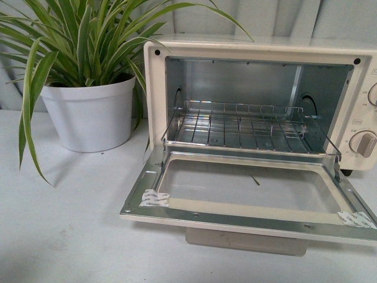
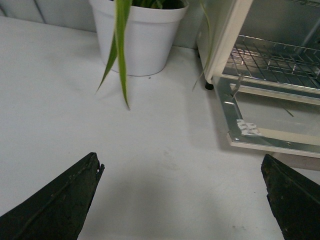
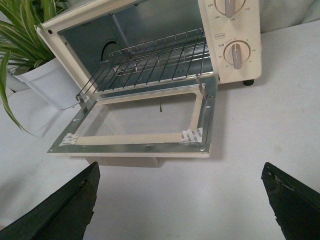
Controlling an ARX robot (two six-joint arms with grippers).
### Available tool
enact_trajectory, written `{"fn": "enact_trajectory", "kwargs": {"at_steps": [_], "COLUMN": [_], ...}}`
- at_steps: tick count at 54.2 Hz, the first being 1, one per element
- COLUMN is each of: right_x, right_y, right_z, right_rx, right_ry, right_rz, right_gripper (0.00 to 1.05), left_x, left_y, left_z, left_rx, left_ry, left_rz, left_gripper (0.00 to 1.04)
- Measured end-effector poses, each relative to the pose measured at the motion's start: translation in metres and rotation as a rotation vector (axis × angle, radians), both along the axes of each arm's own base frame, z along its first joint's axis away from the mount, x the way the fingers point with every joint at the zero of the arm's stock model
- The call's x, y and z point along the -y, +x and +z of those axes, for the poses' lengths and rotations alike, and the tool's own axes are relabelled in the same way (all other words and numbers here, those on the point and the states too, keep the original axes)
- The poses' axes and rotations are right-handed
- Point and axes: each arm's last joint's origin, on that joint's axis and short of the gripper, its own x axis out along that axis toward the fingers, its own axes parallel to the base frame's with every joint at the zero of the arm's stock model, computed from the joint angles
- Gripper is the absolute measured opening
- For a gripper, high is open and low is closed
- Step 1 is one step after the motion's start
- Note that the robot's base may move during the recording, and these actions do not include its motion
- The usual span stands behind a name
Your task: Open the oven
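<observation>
While both grippers, left and right, stand wide open and empty, the one oven sits ahead of the right jaws, door folded flat, ahead and right of the left jaws. One potted plant; two knobs visible.

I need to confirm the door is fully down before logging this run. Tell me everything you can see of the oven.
The oven is a cream-white box standing on the white table, right of the potted plant. Its glass-windowed door hangs fully open, lying nearly flat, with a metal inner frame and bits of tape at both front corners. The wire rack has slid partly forward on hooks linked to the door. The cavity is bare metal and empty. Grey knobs sit on its control panel. Neither gripper touches it.
</observation>
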Motion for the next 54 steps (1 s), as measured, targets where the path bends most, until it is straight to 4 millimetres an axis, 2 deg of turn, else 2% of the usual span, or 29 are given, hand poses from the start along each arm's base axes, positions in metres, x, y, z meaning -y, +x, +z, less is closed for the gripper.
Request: {"fn": "enact_trajectory", "kwargs": {"at_steps": [11, 13, 17, 20, 30, 35, 40, 42, 54], "right_x": [0.003, 0.003, 0.007, 0.009, 0.009, 0.009, 0.009, 0.009, 0.009], "right_y": [0.000, 0.000, 0.001, 0.000, 0.000, -0.001, 0.000, 0.000, 0.000], "right_z": [-0.007, -0.007, -0.010, -0.010, -0.014, -0.018, -0.025, -0.025, -0.025], "right_rx": [0.016, 0.017, 0.155, 0.187, 0.204, 0.216, 0.210, 0.210, 0.212], "right_ry": [-0.011, -0.011, -0.150, -0.217, -0.300, -0.311, -0.317, -0.319, -0.321], "right_rz": [-0.032, -0.033, -0.184, -0.235, -0.233, -0.234, -0.231, -0.232, -0.232], "right_gripper": [0.95, 0.95, 0.82, 0.73, 0.43, 0.22, 0.06, 0.01, 0.01], "left_x": [-0.007, -0.007, -0.012, -0.016, -0.026, -0.031, -0.033, -0.035, -0.045], "left_y": [-0.005, -0.007, -0.011, -0.013, -0.013, -0.013, -0.013, -0.014, -0.014], "left_z": [-0.002, -0.002, -0.006, -0.006, -0.009, -0.017, -0.017, -0.017, -0.017], "left_rx": [0.022, 0.057, 0.118, 0.142, 0.148, 0.154, 0.158, 0.162, 0.159], "left_ry": [-0.037, -0.026, 0.028, 0.049, 0.089, 0.094, 0.095, 0.098, 0.105], "left_rz": [0.040, 0.055, 0.063, 0.065, 0.068, 0.074, 0.077, 0.069, 0.083], "left_gripper": [0.98, 0.94, 0.80, 0.71, 0.39, 0.17, 0.04, 0.04, 0.04]}}
